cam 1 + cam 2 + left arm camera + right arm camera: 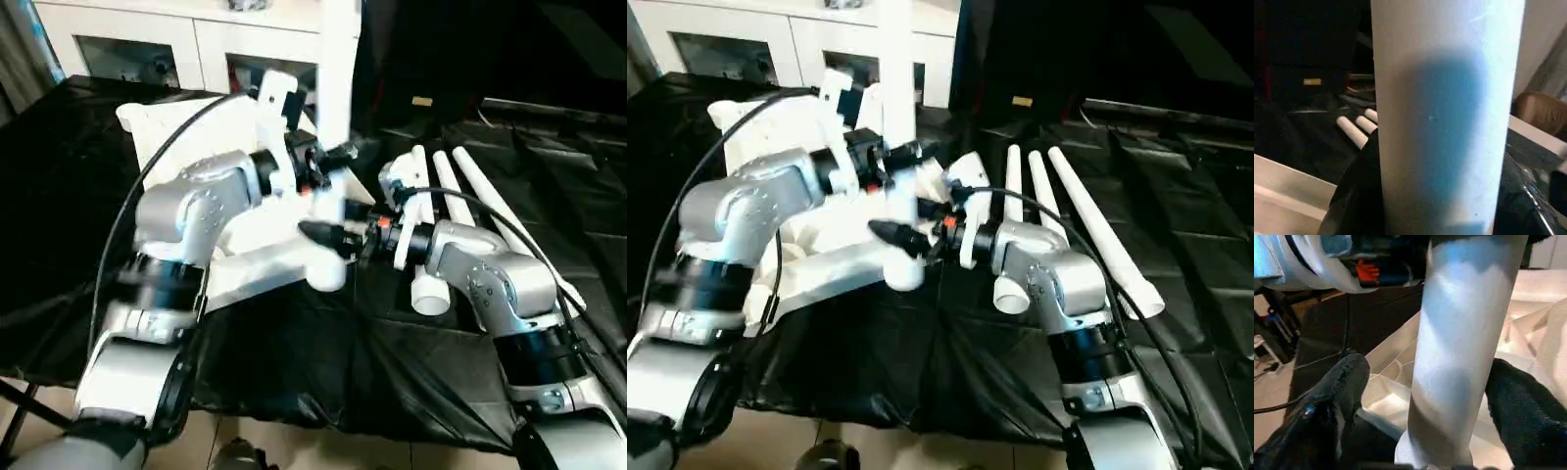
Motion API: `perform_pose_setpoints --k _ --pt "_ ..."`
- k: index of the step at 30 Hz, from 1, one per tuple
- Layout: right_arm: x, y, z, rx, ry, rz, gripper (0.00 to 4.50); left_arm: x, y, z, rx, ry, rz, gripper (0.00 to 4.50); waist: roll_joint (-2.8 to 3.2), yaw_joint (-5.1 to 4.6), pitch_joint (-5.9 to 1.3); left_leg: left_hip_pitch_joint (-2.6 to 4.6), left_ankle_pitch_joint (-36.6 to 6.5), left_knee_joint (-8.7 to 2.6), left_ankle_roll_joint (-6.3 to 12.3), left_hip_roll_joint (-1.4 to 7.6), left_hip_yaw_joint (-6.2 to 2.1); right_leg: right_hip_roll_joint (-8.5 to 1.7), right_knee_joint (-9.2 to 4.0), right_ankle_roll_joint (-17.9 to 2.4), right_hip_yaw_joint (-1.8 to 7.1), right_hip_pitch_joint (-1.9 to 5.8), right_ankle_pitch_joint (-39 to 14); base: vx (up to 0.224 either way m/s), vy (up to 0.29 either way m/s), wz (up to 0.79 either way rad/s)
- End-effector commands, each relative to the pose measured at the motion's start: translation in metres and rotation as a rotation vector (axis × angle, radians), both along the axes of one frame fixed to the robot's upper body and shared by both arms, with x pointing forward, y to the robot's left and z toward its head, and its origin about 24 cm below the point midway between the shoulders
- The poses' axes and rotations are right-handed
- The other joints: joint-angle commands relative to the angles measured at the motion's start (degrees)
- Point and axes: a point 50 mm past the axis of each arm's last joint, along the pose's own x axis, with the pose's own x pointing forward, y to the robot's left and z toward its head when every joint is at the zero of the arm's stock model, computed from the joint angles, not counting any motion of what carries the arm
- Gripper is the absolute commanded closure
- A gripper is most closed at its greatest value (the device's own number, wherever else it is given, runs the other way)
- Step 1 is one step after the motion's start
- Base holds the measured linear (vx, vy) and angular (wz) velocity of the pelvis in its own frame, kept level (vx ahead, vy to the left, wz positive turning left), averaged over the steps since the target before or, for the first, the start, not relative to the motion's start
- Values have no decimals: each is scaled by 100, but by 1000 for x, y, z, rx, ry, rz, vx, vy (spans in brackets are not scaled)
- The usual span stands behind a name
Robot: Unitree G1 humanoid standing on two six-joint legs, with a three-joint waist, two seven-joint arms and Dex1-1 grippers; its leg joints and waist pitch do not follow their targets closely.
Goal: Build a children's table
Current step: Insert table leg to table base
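Two silver, rounded forearm casings are seen, the left arm [191,211] and the right arm [509,284]; each is broken by black bands at the joints; white brackets are fitted at the wrists, with small orange-red parts beside them; a black cable is looped over each arm; the right gripper's fingers [1337,396] are black and matte, with rounded tips.
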Motion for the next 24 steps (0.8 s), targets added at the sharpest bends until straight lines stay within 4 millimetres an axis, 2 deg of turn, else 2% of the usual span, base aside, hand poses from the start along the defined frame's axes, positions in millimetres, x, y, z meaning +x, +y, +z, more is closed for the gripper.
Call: perform_pose_setpoints --k 1,8,9,11,19,24 --pt "1 5 5 -11 -25 11 18 5 5 10 6 -42 60 269 4 -9 -480 190 -846 -439 -303 243 -158 -495 -374 -993 241 259 -681 0 0 0" --pt "4 3 3 -45 8 -19 17 7 3 13 -9 -29 67 269 18 -20 -478 204 -913 -437 -304 240 -151 -485 -380 -1040 243 258 -683 0 0 0" --pt "4 3 2 -50 14 -19 17 7 3 13 -16 -16 68 269 48 -16 -479 209 -935 -434 -313 243 -154 -491 -377 -1056 245 255 -679 0 0 0" --pt "4 3 1 -55 19 -19 17 7 3 12 -20 -8 68 269 33 -17 -479 206 -949 -439 -320 246 -155 -487 -379 -1073 243 261 -643 0 0 0" --pt "12 8 -8 -96 80 -51 17 2 -1 12 -13 -29 21 269 40 -21 -483 204 -941 -437 -347 240 -155 -492 -374 -1127 243 263 -617 0 0 0" --pt "15 9 -14 -99 105 -11 17 -3 -4 13 2 -43 -34 269 39 -21 -487 203 -938 -434 -353 249 -154 -501 -357 -1173 240 272 -498 0 0 0"
